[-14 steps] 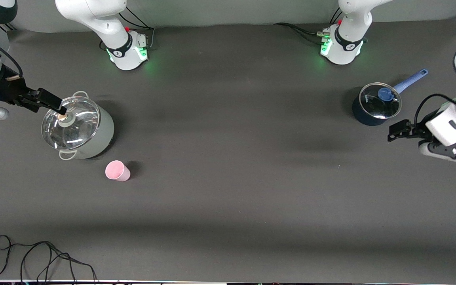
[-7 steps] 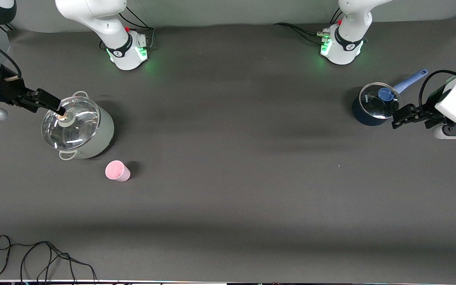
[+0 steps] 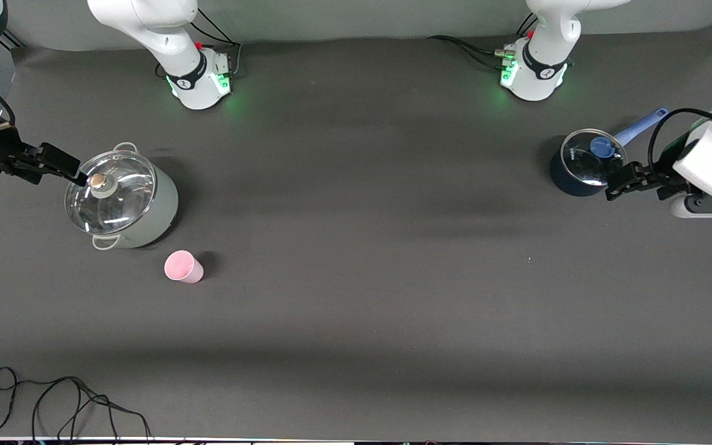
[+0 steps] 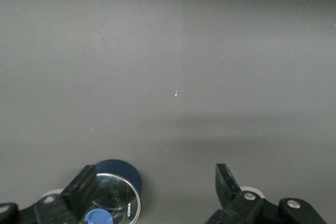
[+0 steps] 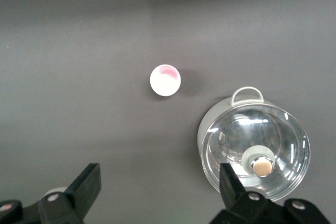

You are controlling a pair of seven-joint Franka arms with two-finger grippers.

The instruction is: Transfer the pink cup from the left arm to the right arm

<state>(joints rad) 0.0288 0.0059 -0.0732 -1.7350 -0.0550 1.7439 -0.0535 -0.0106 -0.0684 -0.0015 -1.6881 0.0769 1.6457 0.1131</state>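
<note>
While both arms hang over the ends of the dark grey desk [image 3: 356, 321], the front view shows the small pale-pink tapered cup [image 3: 183, 267] standing on the desk just beside the large pale-green metal pot with a clear glass lid [image 3: 122, 199], on the side nearer the camera. The right claw [image 3: 65, 165], with solid blocky black fingers, hovers over the rim of that pot's lid, beside its tan knob [image 3: 97, 180]; the pink cup is apart from it, untouched. The left claw [image 3: 620, 182], with skeletal linkage fingers, hovers at the edge of the small dark-blue saucepan with a glass lid and a light-blue handle [image 3: 584, 164], well apart from the pink cup, which sits toward the right arm's end of the desk. A short white marking shows on the saucepan lid's rim, too small to read here. A loose black cable [image 3: 59, 395] lies on the desk edge nearest the camera.

From the left wrist view, the left claw's [image 4: 157, 187] jaws stand wide apart with nothing between them; one finger [image 4: 84, 184] overlaps the blue saucepan [image 4: 118, 192], whose lid carries small white lettering I cannot make out.

From the right wrist view, the right claw [image 5: 160, 187] is spread wide and empty. The pink cup [image 5: 165, 80] stands upright on bare desk, clear of both fingers, with the pale-green pot [image 5: 252, 150] beside it under one finger [image 5: 231, 184].
</note>
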